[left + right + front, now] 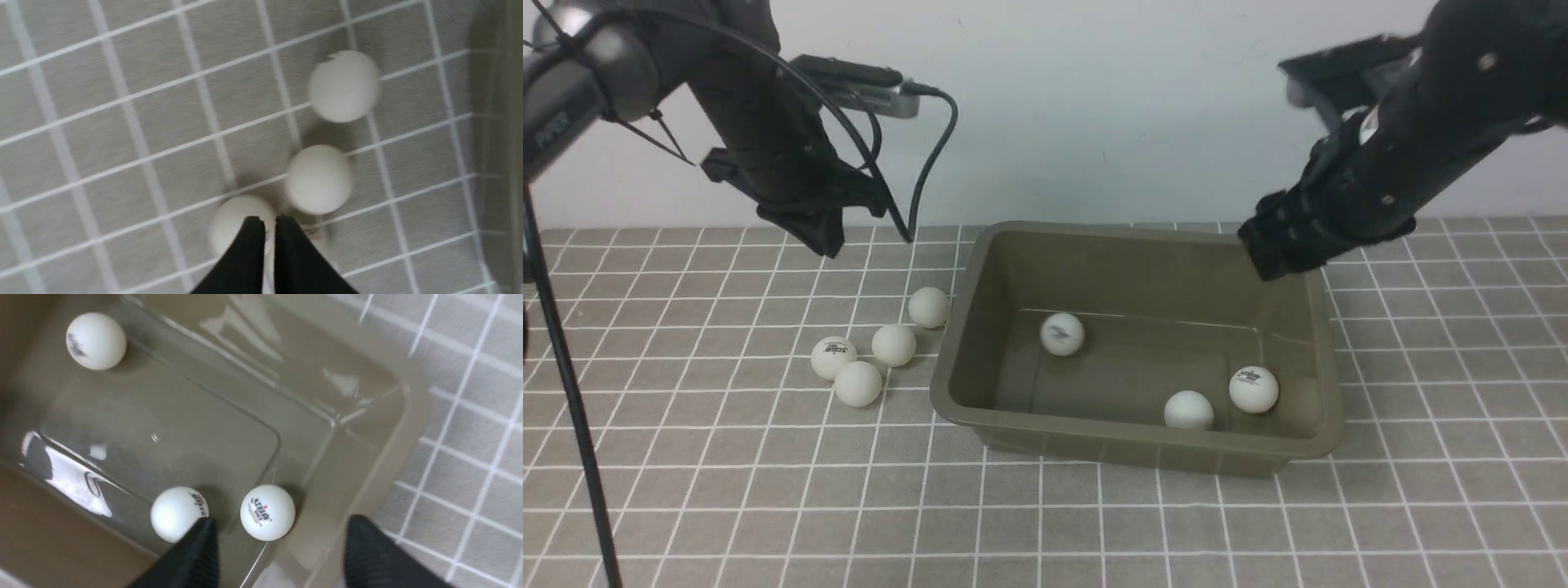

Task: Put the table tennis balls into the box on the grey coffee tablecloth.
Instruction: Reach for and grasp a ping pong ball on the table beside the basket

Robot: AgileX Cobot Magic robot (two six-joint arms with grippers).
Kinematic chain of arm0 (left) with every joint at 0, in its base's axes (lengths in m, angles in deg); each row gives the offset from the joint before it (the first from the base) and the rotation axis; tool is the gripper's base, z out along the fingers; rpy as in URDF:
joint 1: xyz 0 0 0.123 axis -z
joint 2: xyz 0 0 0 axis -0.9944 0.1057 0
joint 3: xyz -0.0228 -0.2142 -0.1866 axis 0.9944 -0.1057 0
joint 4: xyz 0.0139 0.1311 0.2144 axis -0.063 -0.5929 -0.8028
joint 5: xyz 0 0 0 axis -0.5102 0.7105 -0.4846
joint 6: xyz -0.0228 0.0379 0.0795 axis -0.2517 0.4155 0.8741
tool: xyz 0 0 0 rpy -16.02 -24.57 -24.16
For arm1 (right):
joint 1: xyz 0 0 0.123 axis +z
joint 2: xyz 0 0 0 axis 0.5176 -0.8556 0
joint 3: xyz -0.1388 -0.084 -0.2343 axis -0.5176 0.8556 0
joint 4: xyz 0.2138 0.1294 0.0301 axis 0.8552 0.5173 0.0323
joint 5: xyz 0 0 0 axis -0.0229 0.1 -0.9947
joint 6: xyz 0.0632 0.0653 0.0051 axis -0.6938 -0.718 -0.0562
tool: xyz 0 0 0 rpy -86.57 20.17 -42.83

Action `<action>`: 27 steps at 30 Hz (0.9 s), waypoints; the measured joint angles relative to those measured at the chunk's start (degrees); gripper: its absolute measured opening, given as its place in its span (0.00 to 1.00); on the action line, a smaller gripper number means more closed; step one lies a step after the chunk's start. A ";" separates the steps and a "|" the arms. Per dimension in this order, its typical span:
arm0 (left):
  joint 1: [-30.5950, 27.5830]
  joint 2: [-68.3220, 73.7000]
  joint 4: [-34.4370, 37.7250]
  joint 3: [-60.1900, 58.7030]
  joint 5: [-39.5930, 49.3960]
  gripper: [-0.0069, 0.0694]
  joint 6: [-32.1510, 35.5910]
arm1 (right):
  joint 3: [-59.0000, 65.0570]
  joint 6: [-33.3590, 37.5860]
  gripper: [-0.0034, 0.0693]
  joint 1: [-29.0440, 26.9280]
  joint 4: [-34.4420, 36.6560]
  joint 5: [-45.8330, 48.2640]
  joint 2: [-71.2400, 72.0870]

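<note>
Balls (1188, 409) lie in two groups: three in the box (1111, 445) and four on the cloth (727, 490) to its left. All are small, white, matte spheres.

The cloth is grey-brown with a fine weave, and thin white lines divide it into small squares. The box is an olive-grey plastic tub, rectangular with rounded corners, a rolled rim and glossy inner walls that catch reflections.

Nearest inside it, by the near wall toward the right, two balls sit just beside each other, and the right one shows a dark printed logo. The third rests farther back on the left of the floor, with its logo showing.

On the cloth, three balls cluster near the box's near left corner, one of them with a logo. The fourth lies farther back, just beside the box's left wall.

Above the cloth beyond that cluster hangs the left claw (825, 241), its smooth black fingers (245, 253) together with nothing between them. Over the box's far right corner hangs the right claw (1270, 257), its ribbed black fingers (196, 555) apart and empty. Beyond is a plain pale wall (1094, 98).
</note>
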 joint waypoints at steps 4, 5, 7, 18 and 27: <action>1.11 4.24 4.38 0.00 -6.38 0.33 2.33 | -0.11 0.44 0.39 0.00 -0.24 2.26 3.67; 1.27 5.06 4.54 0.00 -7.59 0.38 2.38 | -0.11 0.51 0.37 0.00 -0.24 3.18 4.20; 1.73 6.91 4.61 0.00 -10.01 0.50 2.49 | -0.11 0.51 0.33 0.00 0.01 5.21 5.11; 2.84 12.95 5.03 0.00 -14.03 0.74 2.71 | -0.11 2.20 0.30 0.00 3.88 6.98 17.80; 2.84 10.61 -2.32 6.87 -5.19 0.55 -0.55 | 0.36 3.64 0.30 0.00 1.47 13.54 28.71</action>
